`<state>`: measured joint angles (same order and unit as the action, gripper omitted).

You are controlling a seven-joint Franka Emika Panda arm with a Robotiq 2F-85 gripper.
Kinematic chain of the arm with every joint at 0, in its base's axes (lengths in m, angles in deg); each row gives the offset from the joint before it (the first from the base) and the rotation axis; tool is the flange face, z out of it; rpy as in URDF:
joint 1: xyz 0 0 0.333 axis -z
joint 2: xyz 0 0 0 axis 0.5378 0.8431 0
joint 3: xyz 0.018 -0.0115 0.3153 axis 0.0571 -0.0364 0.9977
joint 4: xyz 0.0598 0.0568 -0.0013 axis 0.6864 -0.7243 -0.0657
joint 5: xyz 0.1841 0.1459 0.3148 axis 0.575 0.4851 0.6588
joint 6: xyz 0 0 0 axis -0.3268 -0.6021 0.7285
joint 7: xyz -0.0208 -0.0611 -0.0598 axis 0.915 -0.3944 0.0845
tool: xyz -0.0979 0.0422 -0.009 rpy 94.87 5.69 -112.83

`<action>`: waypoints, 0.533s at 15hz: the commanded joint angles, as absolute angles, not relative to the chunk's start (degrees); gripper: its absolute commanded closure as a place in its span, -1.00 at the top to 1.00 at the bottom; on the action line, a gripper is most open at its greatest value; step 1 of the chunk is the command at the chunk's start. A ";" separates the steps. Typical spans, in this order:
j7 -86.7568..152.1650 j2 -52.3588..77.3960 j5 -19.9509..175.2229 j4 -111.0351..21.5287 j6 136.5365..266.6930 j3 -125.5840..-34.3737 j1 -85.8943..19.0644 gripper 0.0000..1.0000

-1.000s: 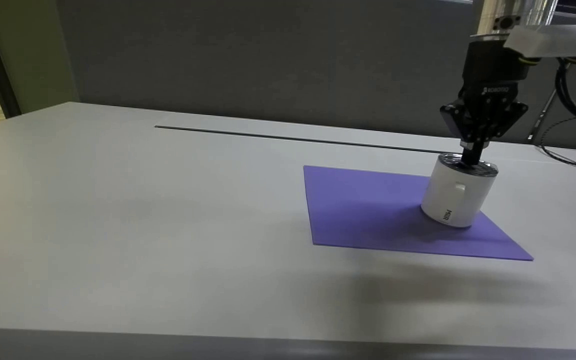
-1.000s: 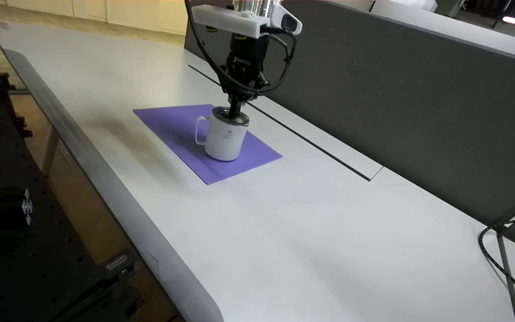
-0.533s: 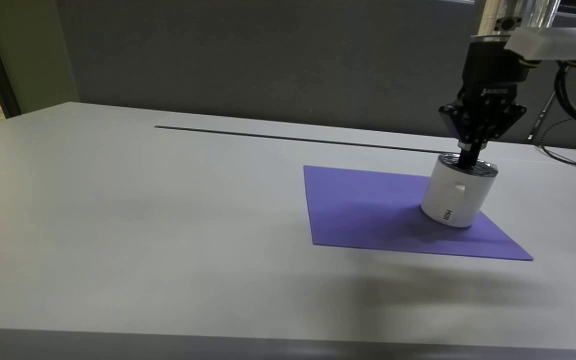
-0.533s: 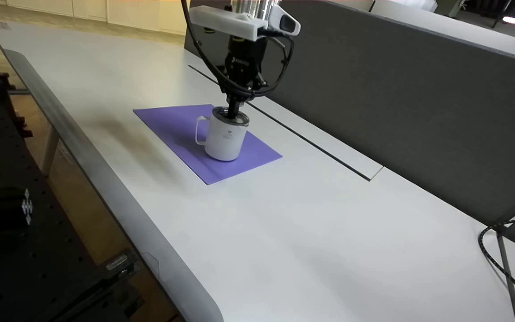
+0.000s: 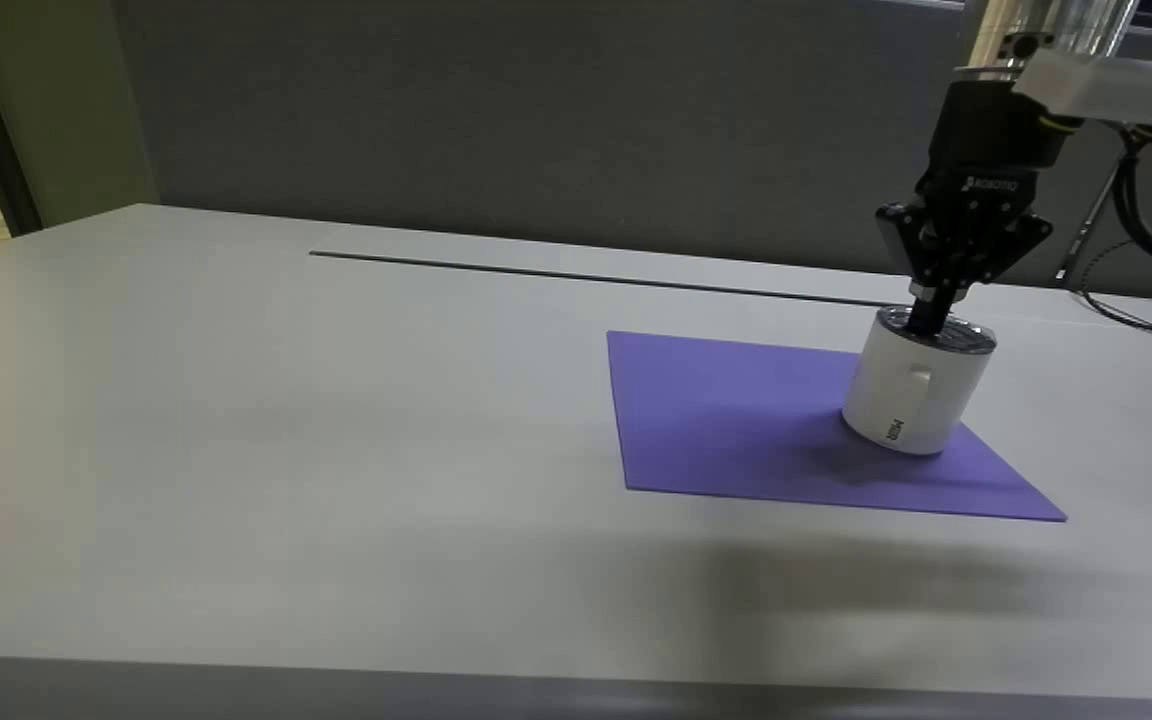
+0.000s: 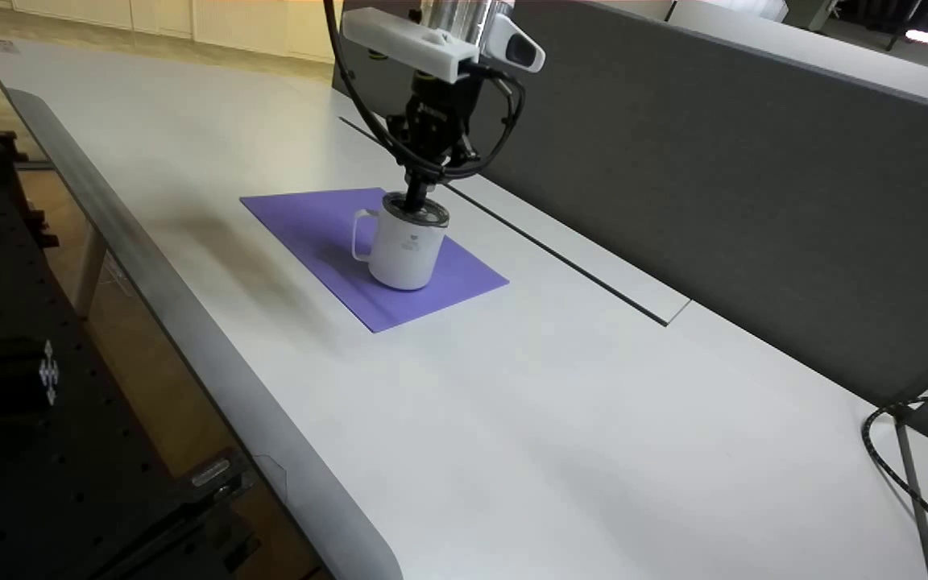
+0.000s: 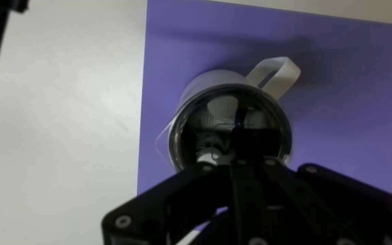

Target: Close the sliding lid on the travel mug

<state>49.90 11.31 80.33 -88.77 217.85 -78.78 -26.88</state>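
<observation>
The white travel mug point(image 5: 901, 395) stands upright on the purple mat point(image 5: 726, 420); it also shows in an exterior view point(image 6: 403, 256) with its handle to the left. Its sliding lid point(image 5: 971, 340) is the dark, silver-rimmed top, seated on the mug. In the wrist view the lid point(image 7: 222, 107) looks glossy and reflective. My gripper point(image 5: 926, 325) has its fingers together and points down, tips at the lid's top. It also shows in an exterior view point(image 6: 414, 205) and in the wrist view point(image 7: 250, 148). The gripper hides part of the lid, so the slider's position cannot be told.
The mug's handle point(image 7: 282, 76) sticks out at upper right in the wrist view. A dark slot point(image 5: 586, 281) runs along the white table point(image 5: 336, 480), before a grey partition point(image 6: 754, 201). A cable point(image 6: 887, 463) lies at the table's far right.
My gripper's tips have moved slightly left across the lid in both exterior views, and the wrist is a little more tilted. The mug and mat have not moved.
</observation>
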 commanded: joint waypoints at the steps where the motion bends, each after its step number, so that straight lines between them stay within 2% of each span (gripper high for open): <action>1: 50.33 10.25 81.07 -88.78 217.44 -78.46 -26.06 -1.00; 7: 51.09 6.16 81.13 -84.29 212.23 -79.11 -25.13 -1.00; 8: 52.07 5.56 81.82 -83.31 210.45 -79.02 -24.79 -0.49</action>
